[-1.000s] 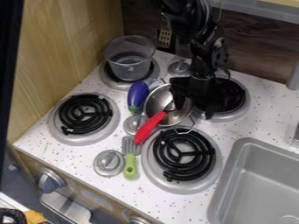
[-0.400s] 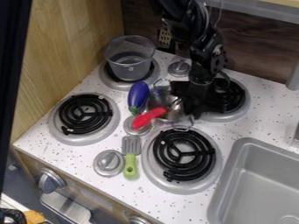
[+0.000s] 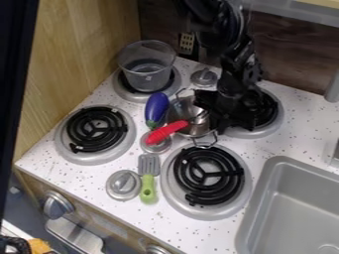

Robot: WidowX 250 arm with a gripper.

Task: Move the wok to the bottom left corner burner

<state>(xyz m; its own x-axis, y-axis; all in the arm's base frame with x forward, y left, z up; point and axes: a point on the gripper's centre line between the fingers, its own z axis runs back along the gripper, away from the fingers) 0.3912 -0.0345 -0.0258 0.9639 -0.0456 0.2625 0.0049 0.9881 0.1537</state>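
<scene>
We're seeing the wok (image 3: 177, 113) sitting near the middle of the frame, a bit above centre, between the burners. One wire handle is pointing up and left, the other down toward the rear edge of the lower-centre burner (image 3: 202, 186). The hand (image 3: 225, 111) is hanging at the wok's right side, overlapping its rim from our angle. We aren't able to tell how far open it is, or whether it's having hold of the wok. The black arm (image 3: 237, 62) is coming in from the top edge.

A red-handled utensil (image 3: 165, 132) is leaning out of the wok, handle pointing down-left and passing over a grey knob (image 3: 155, 145). A purple eggplant (image 3: 157, 106) is lying just left of the wok.

The burner at left (image 3: 98, 130) is sitting well apart from the wok. A clear pot (image 3: 147, 74) is standing upright on the upper-left burner (image 3: 121, 91). The upper-right burner (image 3: 273, 124) is partly hiding behind the hand.

Further down, a green-handled slotted spatula (image 3: 147, 190) is lying on the white speckled table (image 3: 278, 144), between a second grey knob (image 3: 123, 184) and the lower-centre burner. A grey sink (image 3: 248, 233) is filling the lower right.
</scene>
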